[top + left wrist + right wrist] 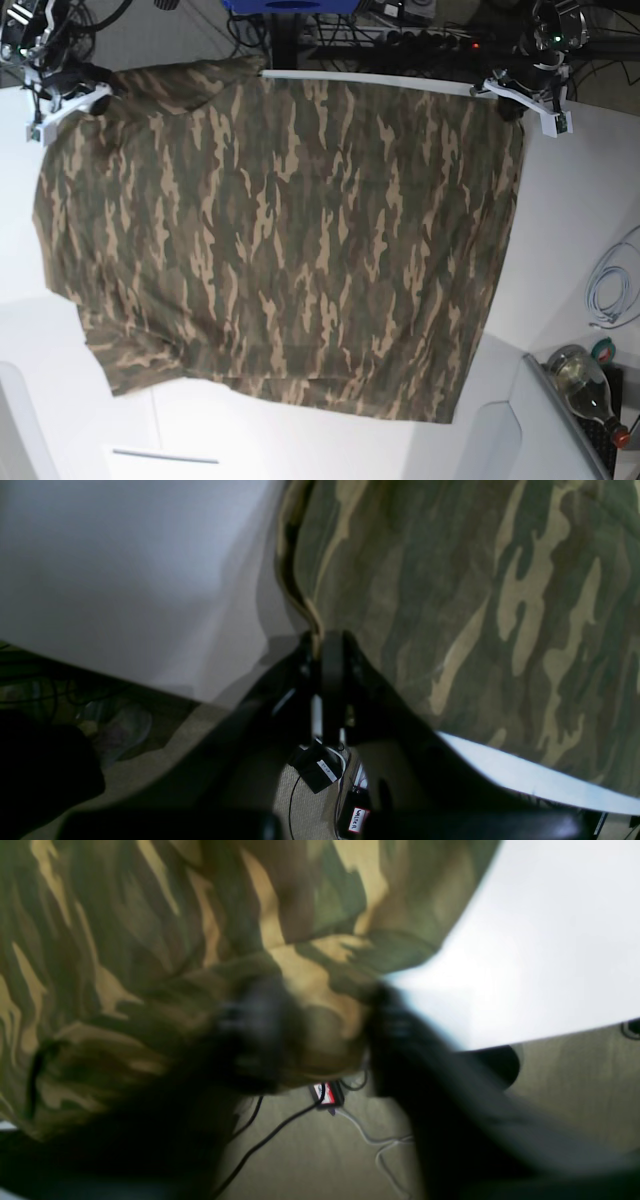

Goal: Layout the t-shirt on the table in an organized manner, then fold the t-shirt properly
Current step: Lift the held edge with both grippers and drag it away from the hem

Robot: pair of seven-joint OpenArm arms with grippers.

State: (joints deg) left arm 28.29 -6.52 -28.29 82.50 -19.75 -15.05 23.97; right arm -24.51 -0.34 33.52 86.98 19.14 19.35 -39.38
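Camouflage t-shirt [280,240] spread flat across the white table [590,200]. Left gripper [320,647] is clamped on the shirt's hem at the table's far edge. Right gripper [320,1040] straddles a cloth bunch at the other far corner; its jaws are still partly open and closing.

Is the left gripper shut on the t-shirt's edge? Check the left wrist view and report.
Yes, the left gripper has its jaws closed together on the hem of the camouflage t-shirt near the white table's edge.
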